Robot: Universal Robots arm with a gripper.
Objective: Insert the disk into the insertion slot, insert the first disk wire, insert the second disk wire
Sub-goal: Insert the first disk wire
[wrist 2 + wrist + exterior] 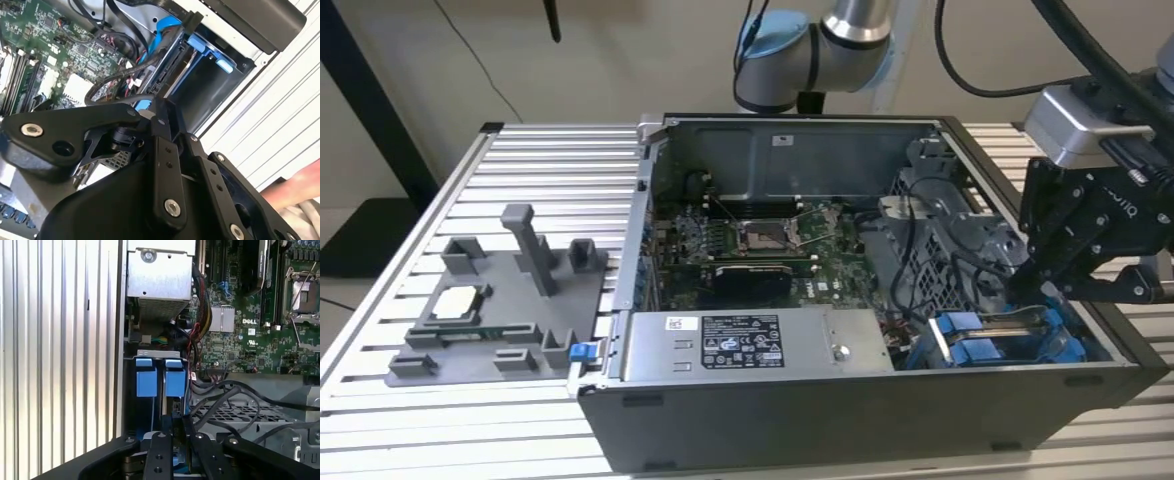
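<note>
Clenched tight, on what cannot be told, the claw (175,419) hovers close to the blue-framed disk (146,382) seated in the insertion slot (155,356) at the open case's (854,420) corner, where loose black cables (225,395) beside it could snag and a skewed plug could jam.
</note>
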